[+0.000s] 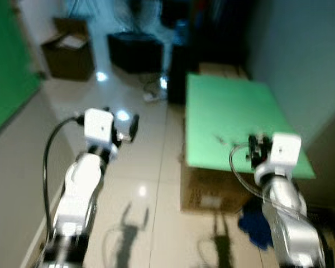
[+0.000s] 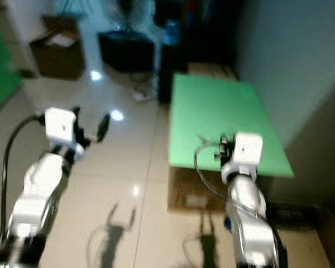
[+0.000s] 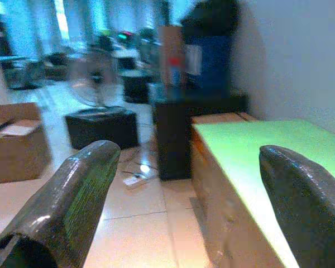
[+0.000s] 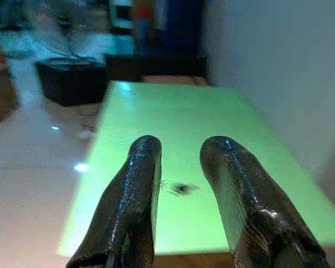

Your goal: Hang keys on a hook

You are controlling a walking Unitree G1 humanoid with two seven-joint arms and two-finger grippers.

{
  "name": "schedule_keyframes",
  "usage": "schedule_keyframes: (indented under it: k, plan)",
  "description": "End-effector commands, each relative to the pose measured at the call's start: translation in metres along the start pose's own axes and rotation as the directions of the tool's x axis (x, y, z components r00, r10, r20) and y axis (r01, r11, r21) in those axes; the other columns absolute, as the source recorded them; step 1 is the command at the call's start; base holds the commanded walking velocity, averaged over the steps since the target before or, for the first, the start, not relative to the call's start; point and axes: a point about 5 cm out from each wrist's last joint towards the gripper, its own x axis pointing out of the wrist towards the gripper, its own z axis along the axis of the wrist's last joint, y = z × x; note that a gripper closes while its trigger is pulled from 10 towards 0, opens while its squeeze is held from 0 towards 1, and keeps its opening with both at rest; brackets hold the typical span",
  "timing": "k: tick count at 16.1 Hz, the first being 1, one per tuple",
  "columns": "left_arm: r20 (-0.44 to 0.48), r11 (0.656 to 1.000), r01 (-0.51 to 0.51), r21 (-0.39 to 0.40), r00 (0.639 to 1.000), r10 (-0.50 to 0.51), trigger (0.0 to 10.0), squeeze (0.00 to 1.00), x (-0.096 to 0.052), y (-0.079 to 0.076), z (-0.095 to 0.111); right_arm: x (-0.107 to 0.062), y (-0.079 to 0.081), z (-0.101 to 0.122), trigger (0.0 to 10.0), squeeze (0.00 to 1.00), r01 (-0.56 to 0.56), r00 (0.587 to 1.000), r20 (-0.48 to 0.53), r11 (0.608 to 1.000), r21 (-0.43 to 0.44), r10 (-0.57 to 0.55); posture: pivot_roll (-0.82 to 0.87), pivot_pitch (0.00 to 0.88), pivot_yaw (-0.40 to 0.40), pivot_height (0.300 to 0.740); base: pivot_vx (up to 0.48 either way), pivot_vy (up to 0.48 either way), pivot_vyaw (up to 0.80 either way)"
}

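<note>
Green tabletop [image 4: 212, 128]; right tool [image 4: 180, 162] ajar, empty

Keys [image 4: 180, 188] — small, blurred

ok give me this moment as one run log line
phase: approach | keys: lying on green board | right hand: open, aimed at keys, above board | left hand: open, over floor | hook: not seen

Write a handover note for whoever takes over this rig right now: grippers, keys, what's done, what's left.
Left gripper: open, holding nothing, raised over the tiled floor.
Right gripper: fingers slightly apart, holding nothing, aimed at the green tabletop.
Keys: a small dark item lying on the tabletop ahead of the right gripper, blurred.
Done: nothing grasped.
Left: pick up the keys, find the hook, hang them.
</note>
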Motion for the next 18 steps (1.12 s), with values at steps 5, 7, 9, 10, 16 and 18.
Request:
schedule_keyframes:
  k: [5,7,9,10,16,18]
  plan:
    - [0.015,0.996,0.082,0.019,0.996,-0.083,10.0,0.00,-0.008,-0.003,0.003,0.004,-0.005,-0.010,10.0,0.00,0.009,1.000,-0.022,1.000,-0.017,-0.009,-0.07,0.000,-0.051,0.740,0.350,0.000,-0.80]
    - [0.007,0.996,0.083,0.025,0.997,-0.083,10.0,0.00,-0.011,-0.004,0.001,0.000,-0.006,-0.023,10.0,0.00,0.004,0.997,-0.071,1.000,-0.018,-0.006,-0.06,0.000,-0.053,0.740,0.412,0.000,-0.29]
    - [0.003,0.996,0.087,0.034,0.996,-0.087,10.0,0.00,-0.010,-0.002,0.001,0.001,-0.001,-0.023,10.0,0.00,-0.042,0.997,-0.068,0.998,-0.045,0.039,-0.06,0.000,-0.052,0.740,0.412,0.000,0.00]
    - [0.000,0.995,0.089,0.040,0.996,-0.089,10.0,0.00,-0.008,-0.001,0.000,0.004,0.001,-0.021,10.0,0.00,-0.045,0.997,-0.058,0.998,-0.034,0.043,-0.06,0.000,-0.049,0.740,0.412,0.000,0.00]
    - [-0.012,0.994,0.099,0.047,0.995,-0.099,10.0,0.00,-0.005,-0.002,-0.001,0.005,0.019,-0.016,10.0,0.00,-0.203,0.979,-0.031,0.978,-0.036,0.202,-0.06,0.000,-0.039,0.740,0.411,0.000,0.00]
    - [-0.019,0.994,0.098,0.046,0.995,-0.097,10.0,0.00,-0.008,-0.001,-0.002,0.001,0.024,-0.021,10.0,0.00,-0.255,0.965,-0.068,0.965,-0.057,0.251,-0.05,0.000,-0.040,0.740,0.412,0.000,0.40]
